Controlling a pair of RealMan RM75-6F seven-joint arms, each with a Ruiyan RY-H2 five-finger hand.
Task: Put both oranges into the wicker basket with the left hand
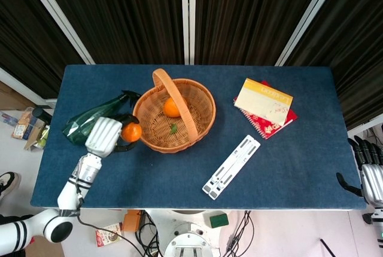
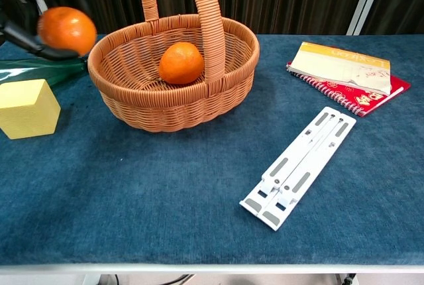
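My left hand (image 1: 104, 135) grips an orange (image 1: 131, 132) in the air, just left of the wicker basket (image 1: 154, 130). In the chest view the same orange (image 2: 66, 30) hangs high at the top left, level with the basket rim (image 2: 132, 109), with the dark fingers (image 2: 30, 36) wrapped round it. A second orange (image 1: 172, 107) lies inside the basket, beside the handle (image 2: 207, 20). My right hand (image 1: 372, 176) hangs off the table's right edge, holding nothing, its fingers spread open.
A green spray bottle (image 1: 87, 119) and a yellow block (image 2: 25, 108) lie left of the basket, below the raised hand. A white folding stand (image 1: 231, 167) and a yellow and red notebook stack (image 1: 264, 107) lie to the right.
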